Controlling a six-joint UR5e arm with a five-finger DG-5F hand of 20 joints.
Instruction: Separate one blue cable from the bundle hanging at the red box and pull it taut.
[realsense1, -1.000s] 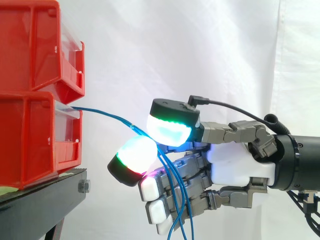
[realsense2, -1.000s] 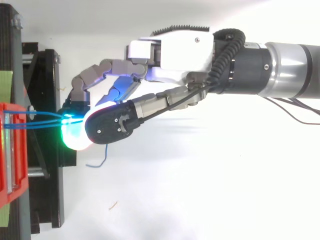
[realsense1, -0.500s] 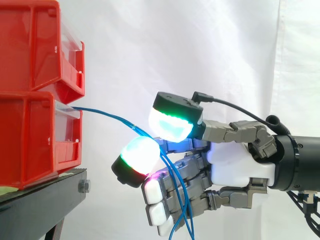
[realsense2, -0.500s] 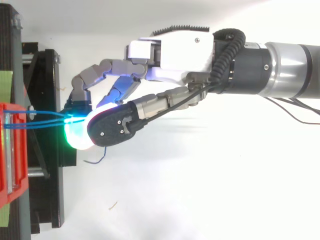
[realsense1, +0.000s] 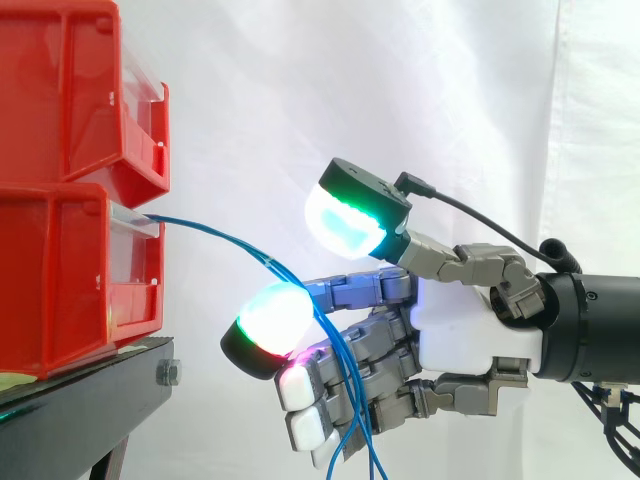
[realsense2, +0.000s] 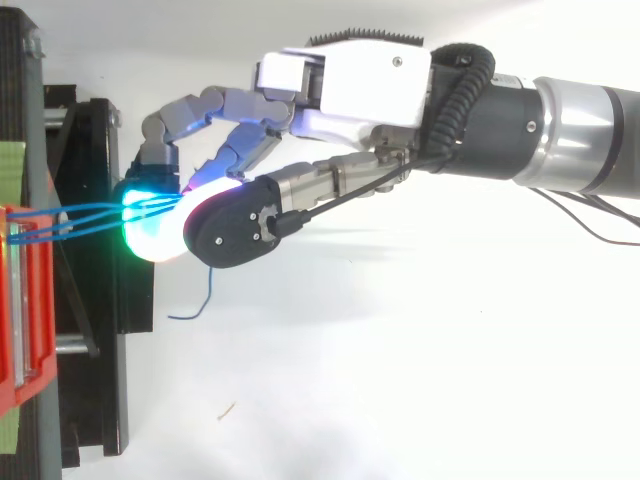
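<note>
Several thin blue cables (realsense1: 230, 238) leave the front of the lower red bin (realsense1: 60, 280), arc to the right and hang down across my hand (realsense1: 470, 320). The thumb pad (realsense1: 348, 218), glowing green and white, stands lifted clear above the cables. They lie over the top of one outstretched finger pad (realsense1: 268, 322), glowing green and red, then drop in front of the curled lower fingers. From above, the cables (realsense2: 85, 212) run from the bin (realsense2: 20, 300) to the glowing pads, my hand (realsense2: 350, 95) reaches in from the right, and one loose cable end (realsense2: 195, 305) dangles below.
A second red bin (realsense1: 70, 90) is stacked on the lower one. Both rest on a black stand (realsense1: 80, 400) whose edge lies just left of and below the fingertips. A white curtain hangs behind, with a white floor under the arm.
The thumb pad has lifted up and away from the finger pad it was pressed near. The lower fingers dropped slightly. The loose cable end swung a little.
</note>
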